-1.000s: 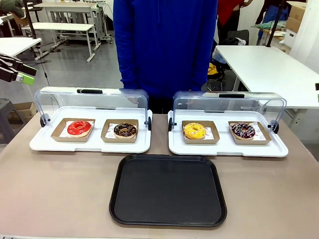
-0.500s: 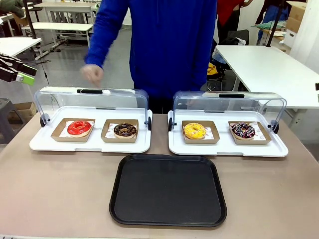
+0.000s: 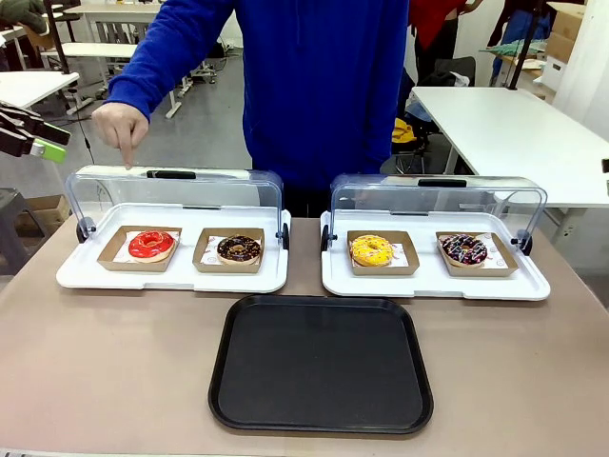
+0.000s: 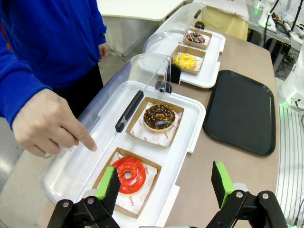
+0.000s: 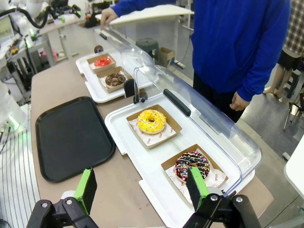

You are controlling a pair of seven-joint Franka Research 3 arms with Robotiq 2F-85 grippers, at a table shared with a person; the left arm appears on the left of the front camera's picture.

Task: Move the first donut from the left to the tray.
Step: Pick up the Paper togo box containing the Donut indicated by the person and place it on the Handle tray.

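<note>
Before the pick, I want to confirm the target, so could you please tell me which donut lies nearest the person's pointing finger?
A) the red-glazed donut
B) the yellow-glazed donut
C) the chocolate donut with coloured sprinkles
A: the person's hand points its index finger down at the clear lid, right beside the red-glazed donut in its brown cardboard holder.

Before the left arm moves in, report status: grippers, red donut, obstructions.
Left gripper, right gripper open, empty. Red donut in its holder, not on black tray. Person's hand pointing over lid beside it.
</note>
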